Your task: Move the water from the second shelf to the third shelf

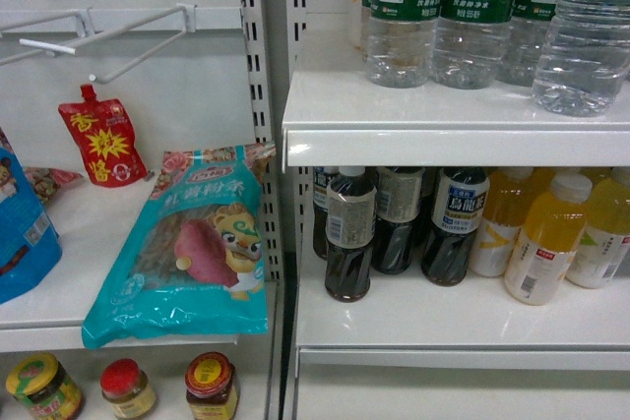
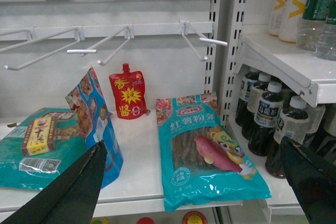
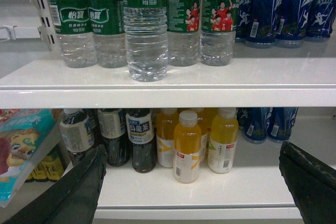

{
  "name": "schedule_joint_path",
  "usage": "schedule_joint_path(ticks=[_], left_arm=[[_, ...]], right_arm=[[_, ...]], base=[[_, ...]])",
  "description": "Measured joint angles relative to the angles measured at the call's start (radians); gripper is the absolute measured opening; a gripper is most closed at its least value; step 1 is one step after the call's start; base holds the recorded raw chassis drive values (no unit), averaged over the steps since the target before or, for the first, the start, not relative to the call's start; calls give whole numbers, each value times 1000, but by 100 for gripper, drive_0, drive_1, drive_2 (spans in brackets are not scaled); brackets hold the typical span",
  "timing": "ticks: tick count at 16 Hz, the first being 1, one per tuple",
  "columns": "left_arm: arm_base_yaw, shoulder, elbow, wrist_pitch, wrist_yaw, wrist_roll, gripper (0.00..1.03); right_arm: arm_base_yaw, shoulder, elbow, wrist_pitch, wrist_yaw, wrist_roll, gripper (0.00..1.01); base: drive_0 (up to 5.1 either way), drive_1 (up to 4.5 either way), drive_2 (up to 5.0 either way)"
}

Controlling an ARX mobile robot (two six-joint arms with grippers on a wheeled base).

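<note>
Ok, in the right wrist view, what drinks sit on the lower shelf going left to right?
Dark tea bottles with pale labels → yellow juice bottles with white caps → dark blue bottles at the back.

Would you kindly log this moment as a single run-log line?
phase: pre-grasp | left claw: open, empty | right claw: open, empty, facing drink shelves | water: upright at shelf's front edge, untouched

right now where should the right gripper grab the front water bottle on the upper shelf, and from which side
Take the front water bottle on its ribbed clear body just below the green label, coming straight in from the shelf's open front. It stands upright, forward of the row, so its sides look free. The right gripper is open below it.
</note>
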Motion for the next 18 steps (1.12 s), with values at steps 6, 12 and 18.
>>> schedule_joint_path(ticks=[6,12,18], left_arm=[[0,0,0,2,0,0,98],[0,0,0,0,2,0,98],[0,0,0,-3,0,0,98]], right_arm=[[0,0,0,0,0,0,98],[0,0,0,-1,0,-2,98],[0,0,0,-2,0,-3,98]], base=[[0,0,0],[0,0,0],[0,0,0]])
